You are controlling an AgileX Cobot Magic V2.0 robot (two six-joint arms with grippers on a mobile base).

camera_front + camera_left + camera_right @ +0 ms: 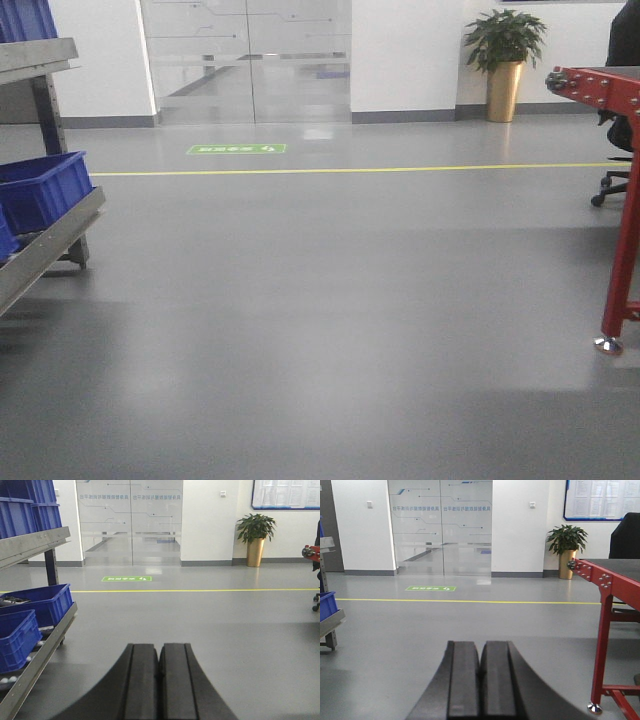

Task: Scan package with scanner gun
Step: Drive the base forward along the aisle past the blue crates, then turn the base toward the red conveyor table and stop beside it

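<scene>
Left fingers (142, 685) pressed together, right fingers (464, 685) likewise, facing glass doors (250, 60)

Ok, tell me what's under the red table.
Bare floor, the table's leg and foot pad; a chair base beyond. The far side is out of frame.

Three low views, forward-facing (all share glass door (250, 60))

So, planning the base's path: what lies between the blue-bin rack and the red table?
Bare grey floor between rack and red table, per the front view; a yellow line crosses farther back.
</scene>
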